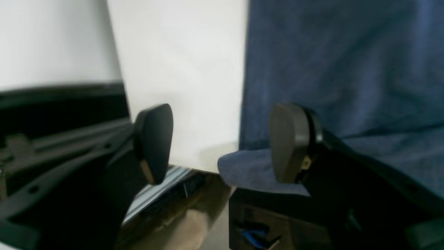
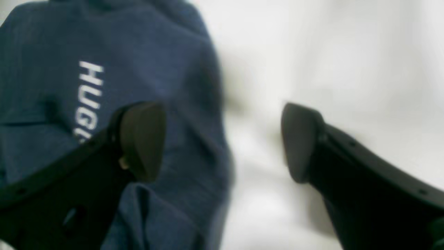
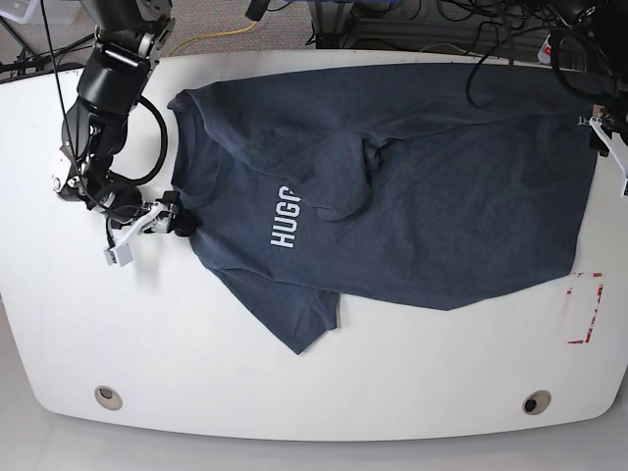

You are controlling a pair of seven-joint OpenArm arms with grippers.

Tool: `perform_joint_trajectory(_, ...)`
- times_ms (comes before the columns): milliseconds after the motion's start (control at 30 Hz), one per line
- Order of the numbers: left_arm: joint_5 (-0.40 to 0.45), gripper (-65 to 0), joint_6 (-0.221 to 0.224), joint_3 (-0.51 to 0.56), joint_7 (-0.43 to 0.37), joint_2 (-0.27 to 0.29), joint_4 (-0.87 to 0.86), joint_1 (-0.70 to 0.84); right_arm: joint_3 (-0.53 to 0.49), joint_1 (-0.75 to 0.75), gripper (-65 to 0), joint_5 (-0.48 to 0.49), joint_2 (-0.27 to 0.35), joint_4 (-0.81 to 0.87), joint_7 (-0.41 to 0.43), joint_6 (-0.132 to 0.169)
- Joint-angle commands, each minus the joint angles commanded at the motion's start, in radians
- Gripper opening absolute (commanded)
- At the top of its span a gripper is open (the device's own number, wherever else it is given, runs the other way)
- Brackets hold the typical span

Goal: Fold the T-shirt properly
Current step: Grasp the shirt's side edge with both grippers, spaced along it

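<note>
The dark navy T-shirt (image 3: 422, 196) lies spread on the white table (image 3: 294, 392), white lettering (image 3: 285, 221) facing up. One sleeve (image 3: 339, 186) is folded over the chest and the other (image 3: 294, 314) points toward the front. My right gripper (image 3: 173, 218) is open at the shirt's left edge. In the right wrist view (image 2: 220, 140) one finger is over the shirt (image 2: 156, 69) and the other over bare table. My left gripper (image 3: 601, 132) is open at the shirt's far right edge. In the left wrist view (image 1: 222, 144) it straddles the shirt's edge (image 1: 347, 69) at the table's rim.
A red-outlined mark (image 3: 586, 307) sits on the table at the right, beside the shirt. Two round holes (image 3: 108, 396) (image 3: 535, 402) are near the front edge. Cables and equipment (image 3: 392, 20) lie behind the table.
</note>
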Motion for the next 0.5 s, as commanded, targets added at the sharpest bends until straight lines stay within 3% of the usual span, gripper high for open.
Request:
perform_joint_trajectory(200,0.025,-24.9,0.0,0.0,0.0,0.011,-0.002,-0.069,-0.008,-0.002,-16.8,-0.002,-0.058,-0.009,0.025,-0.002)
perform_joint_trajectory(367,0.025,-23.7,0.0,0.0,0.0,0.012,-0.064,-0.135,-0.048,-0.005,-17.6,-0.002,-0.071,-0.009,0.028,-0.005)
perform_joint_trajectory(500,0.023,-16.5,0.0,0.0,0.0,0.003,-0.224,-0.212,-0.057,-0.002,-35.7,-0.002,-0.072,-0.009,0.029,-0.006)
